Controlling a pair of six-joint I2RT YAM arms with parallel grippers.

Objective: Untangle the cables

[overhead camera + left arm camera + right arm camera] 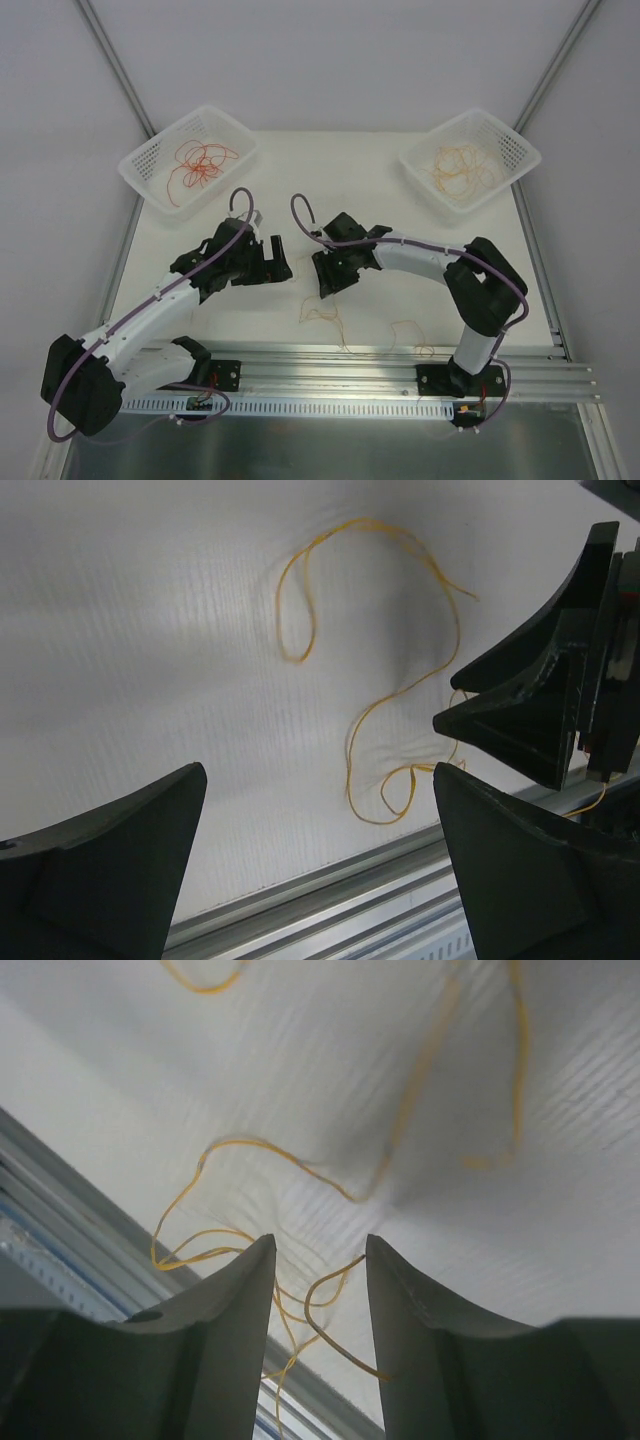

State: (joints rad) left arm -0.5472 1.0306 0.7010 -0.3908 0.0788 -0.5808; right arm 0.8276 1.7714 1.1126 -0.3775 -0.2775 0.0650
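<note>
A loose tangle of thin orange-yellow cables [323,316] lies on the white table near its front edge, with another strand [409,331] to its right. My right gripper [328,286] is low over the tangle. In the right wrist view it [320,1260] is open, and several yellow loops [325,1295] pass between its fingers. My left gripper [274,266] is just left of it, wide open and empty [320,865]. A single yellow cable [372,710] winds on the table ahead of it. The right gripper's black fingers [530,720] show at that view's right edge.
A white basket [150,160] at the back left holds red cables [198,166]. A white basket [515,148] at the back right holds orange-yellow cables [462,168]. An aluminium rail [400,365] runs along the table's front edge.
</note>
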